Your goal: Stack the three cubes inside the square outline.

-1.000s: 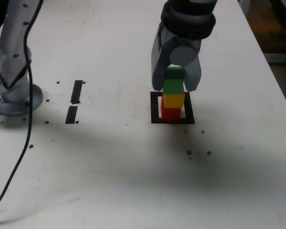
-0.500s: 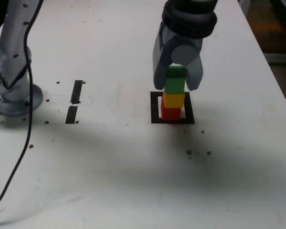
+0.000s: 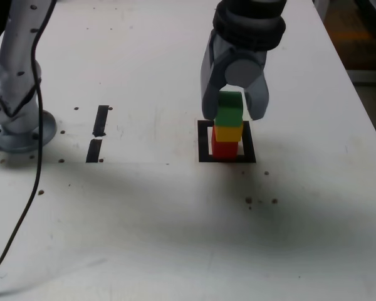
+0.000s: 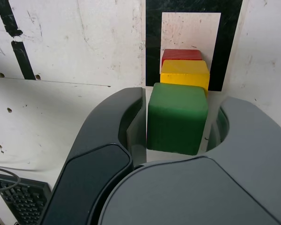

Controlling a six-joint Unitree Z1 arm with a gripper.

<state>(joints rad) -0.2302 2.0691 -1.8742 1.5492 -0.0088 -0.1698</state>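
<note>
The pincer point(image 3: 234, 105) has just opened a little and lets go of the green cube point(image 3: 229, 110). Green sits on yellow point(image 3: 228, 132), yellow on red point(image 3: 224, 149), inside the square point(image 3: 203, 141). The stack looks done.

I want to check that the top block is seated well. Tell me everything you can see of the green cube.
The green cube is a small, solid, matte block with slightly rounded edges. It sits upright on top of the yellow cube, which rests on the red cube inside the square outline. It looks roughly aligned with the stack. The hand straddles it; in the wrist view a gap shows on one side, while the other finger sits very close, contact unclear.
</note>
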